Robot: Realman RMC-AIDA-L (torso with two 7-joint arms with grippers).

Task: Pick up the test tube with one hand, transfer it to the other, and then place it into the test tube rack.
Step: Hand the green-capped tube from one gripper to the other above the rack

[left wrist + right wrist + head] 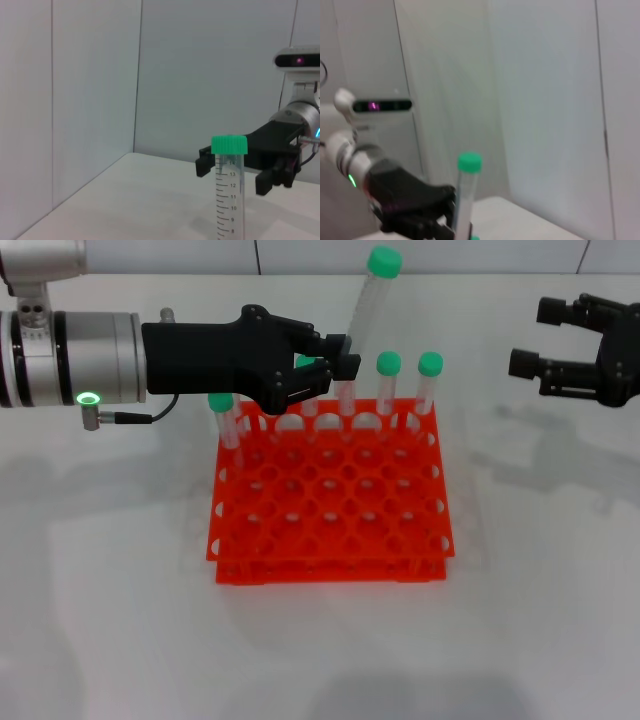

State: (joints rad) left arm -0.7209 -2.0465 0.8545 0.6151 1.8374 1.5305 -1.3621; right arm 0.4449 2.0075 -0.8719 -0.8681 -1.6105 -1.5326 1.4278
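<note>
My left gripper, on the silver arm with the green light, is shut on the lower part of the test tube. It holds the tube tilted above the back row of the orange-red test tube rack, green cap up. My right gripper is open and empty, off to the right of the rack and apart from the tube. In the left wrist view the tube stands upright with the right gripper behind it. The right wrist view shows the tube and the left gripper.
Several other green-capped tubes stand in the rack's back row: one at the left corner and two at the right. The rack stands on a white table with a pale wall behind.
</note>
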